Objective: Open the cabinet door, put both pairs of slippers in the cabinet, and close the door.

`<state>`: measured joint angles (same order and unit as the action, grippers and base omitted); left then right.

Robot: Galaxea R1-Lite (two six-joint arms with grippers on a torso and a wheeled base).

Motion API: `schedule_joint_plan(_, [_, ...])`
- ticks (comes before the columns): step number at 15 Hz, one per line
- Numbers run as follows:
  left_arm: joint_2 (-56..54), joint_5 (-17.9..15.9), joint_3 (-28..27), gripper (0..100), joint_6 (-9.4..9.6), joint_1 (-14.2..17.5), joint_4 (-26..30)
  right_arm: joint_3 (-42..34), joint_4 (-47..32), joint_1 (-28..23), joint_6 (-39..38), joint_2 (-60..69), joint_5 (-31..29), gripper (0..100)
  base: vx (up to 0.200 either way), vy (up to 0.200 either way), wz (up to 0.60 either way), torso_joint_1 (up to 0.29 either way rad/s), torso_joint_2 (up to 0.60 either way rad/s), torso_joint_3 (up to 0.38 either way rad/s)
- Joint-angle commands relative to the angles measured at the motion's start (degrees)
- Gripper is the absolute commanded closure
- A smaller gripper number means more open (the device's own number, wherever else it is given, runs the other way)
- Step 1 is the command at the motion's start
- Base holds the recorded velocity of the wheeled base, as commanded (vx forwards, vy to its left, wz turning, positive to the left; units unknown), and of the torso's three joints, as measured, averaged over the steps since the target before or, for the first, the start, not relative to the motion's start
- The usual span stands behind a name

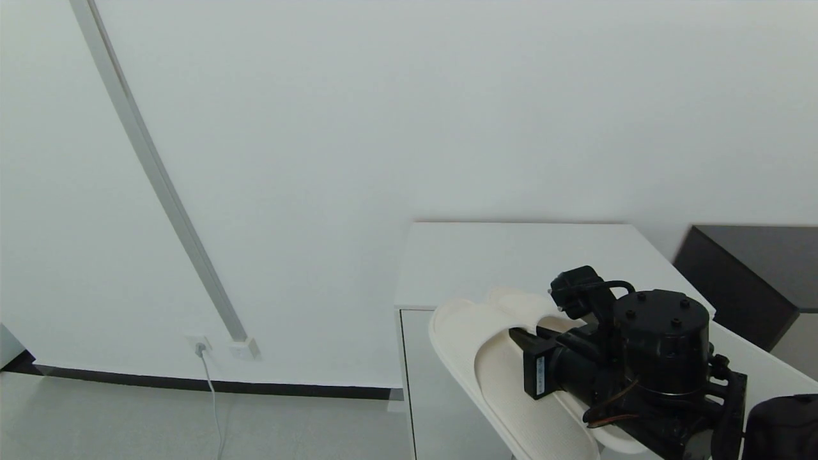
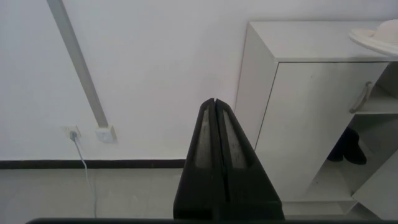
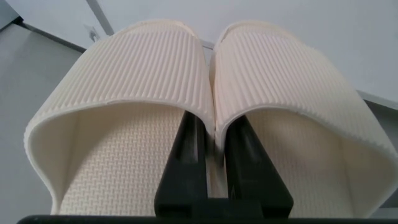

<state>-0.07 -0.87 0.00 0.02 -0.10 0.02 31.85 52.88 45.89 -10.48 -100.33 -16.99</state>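
Right tool [image 3: 216,143] is clamped on the pair of cream ribbed foam slippers [image 3: 149,81]. One finger sits inside each slipper and the two adjoining strap walls are pinched between them. The slippers are side by side and touching, toes pointing away from the tool, clear of the floor.

In the head view the right tool [image 1: 540,358] holds the slippers [image 1: 511,409] in front of the white flat-topped cabinet [image 1: 511,255], with the toes about level with its top front edge. Can't tell if they touch the cabinet.

Left tool [image 2: 214,109] has its fingers pressed flat together with nothing between them. It is well apart from the cabinet [image 2: 292,37], which stands ahead of it. The cabinet's front panel carries a bar handle [image 2: 360,96]. The compartment just past the handle is open, with dark shoes [image 2: 348,146] on a lower shelf inside. The slippers' edge [image 2: 380,31] shows above the cabinet top.

On the wall, well away from the right tool toward the robot's left, are a grey diagonal strip [image 1: 153,172] and a wall socket with a white cable [image 1: 201,348]. A dark block-shaped unit [image 1: 748,275] stands beyond the right tool, past the cabinet.
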Motion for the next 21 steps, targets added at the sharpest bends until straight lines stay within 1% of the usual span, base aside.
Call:
schedule_joint_plan(1, [0.1, 0.0, 0.0, 100, 0.06, 0.0, 0.1, -0.2, 0.0, 0.2, 0.0, -0.5, 0.0, 100, 0.000, 0.000, 0.00, -0.100, 0.22, 0.124])
schedule_joint_plan(13, [0.1, 0.0, 0.0, 100, -0.02, 0.0, 0.1, -0.5, 1.4, 1.2, 0.2, -0.3, -0.1, 100, 0.000, 0.000, 0.00, -0.010, 0.02, 0.011])
schedule_joint_plan(21, [0.1, 0.0, 0.0, 100, 0.06, 0.0, 0.1, -0.7, 1.7, 1.6, 0.6, -0.3, -0.1, 100, 0.000, -0.200, 0.00, 0.002, 0.00, 0.002])
